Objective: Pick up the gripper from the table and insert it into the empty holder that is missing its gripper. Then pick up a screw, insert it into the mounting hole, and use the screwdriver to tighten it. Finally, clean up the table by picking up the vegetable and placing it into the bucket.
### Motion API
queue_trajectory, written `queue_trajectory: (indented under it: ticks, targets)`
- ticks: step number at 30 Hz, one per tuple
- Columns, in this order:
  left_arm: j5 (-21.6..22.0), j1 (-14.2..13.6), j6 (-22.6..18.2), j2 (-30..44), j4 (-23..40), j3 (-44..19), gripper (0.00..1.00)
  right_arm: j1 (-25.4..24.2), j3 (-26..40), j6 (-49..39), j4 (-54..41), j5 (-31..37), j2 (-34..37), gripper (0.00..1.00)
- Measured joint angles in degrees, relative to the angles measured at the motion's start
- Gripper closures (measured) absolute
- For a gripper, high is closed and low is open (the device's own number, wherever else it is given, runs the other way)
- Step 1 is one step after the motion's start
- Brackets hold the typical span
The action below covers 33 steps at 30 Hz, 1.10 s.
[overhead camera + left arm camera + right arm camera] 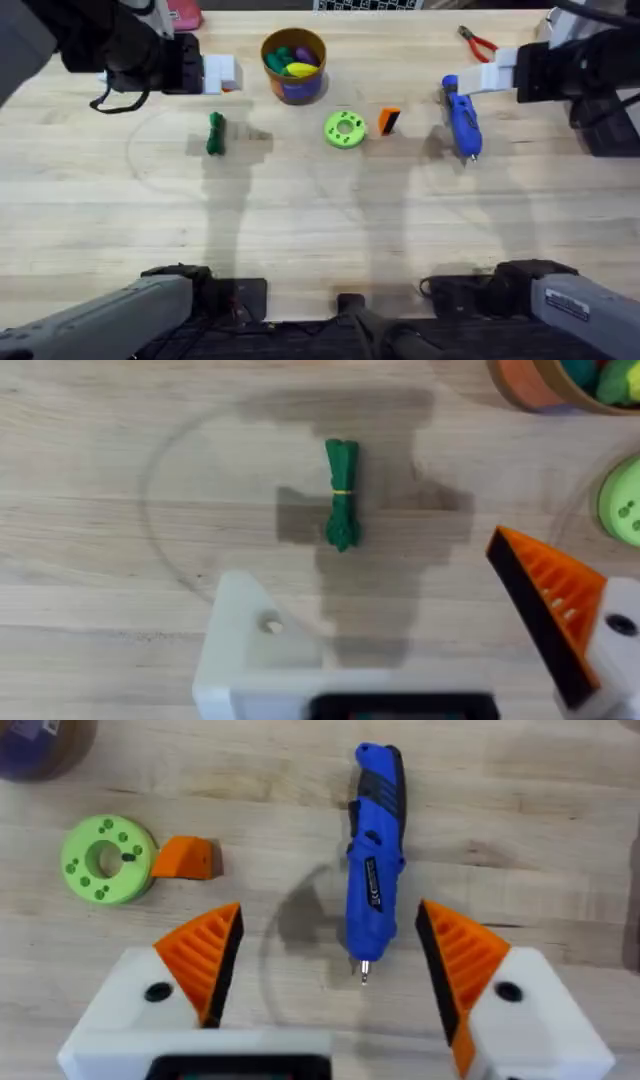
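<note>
A flat bright-green disc with holes (345,129) lies near the middle of the wooden table (300,230). Red-handled pliers (478,43) rest at the far right edge.

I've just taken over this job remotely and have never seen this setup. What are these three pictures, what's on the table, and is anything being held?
Two robot arms work at a table. One picture looks down from above. The other two come from a camera on each wrist. The left claw is open and holds nothing; one of its fingers is a bare mount with no pad. The right claw is open and empty, near the screwdriver. Also on the table are a vegetable, a bucket of toys, a green disc, a loose orange tip and pliers.
</note>
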State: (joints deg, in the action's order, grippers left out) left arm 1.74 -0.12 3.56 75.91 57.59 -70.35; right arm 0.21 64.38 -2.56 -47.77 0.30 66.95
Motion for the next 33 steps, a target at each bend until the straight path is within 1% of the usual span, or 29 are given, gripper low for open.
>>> queue_trajectory:
  ticks: [3,6,8,11,14,17,19,23,33]
  targets:
    - [-1.25,0.05,-0.04,0.80,1.13,-0.02,0.016,0.00,0.00,0.80,0.02,0.00,0.51,0.008]
    - [-4.45,0.91,-1.08,2.51,2.47,-0.32,0.015,0.00,0.00,1.15,0.05,-0.02,0.56,0.008]
    - [-6.46,2.24,-2.42,5.04,2.72,-0.66,0.015,0.00,0.05,1.31,0.05,-0.15,0.57,0.008]
    - [-7.81,4.65,-4.58,9.82,2.70,-0.81,0.015,0.00,0.07,1.31,0.07,-0.17,0.58,0.008]
    - [-8.39,7.24,-6.54,15.23,2.66,-1.01,0.015,0.00,0.07,1.31,0.09,-0.17,0.56,0.008]
    - [-8.12,8.79,-8.28,19.36,2.41,-1.49,0.015,0.00,0.07,1.31,0.11,-0.17,0.57,0.007]
    - [-7.48,8.87,-9.17,21.53,1.19,-1.89,0.015,0.00,0.07,1.31,0.11,-0.17,0.58,0.007]
    - [-6.40,8.18,-10.15,24.44,-1.71,-2.05,0.015,0.00,0.09,1.33,0.11,-0.17,0.56,0.008]
    - [-5.72,8.02,-10.67,30.77,-5.38,-2.36,0.013,0.00,0.09,1.33,0.11,-0.17,0.56,0.007]
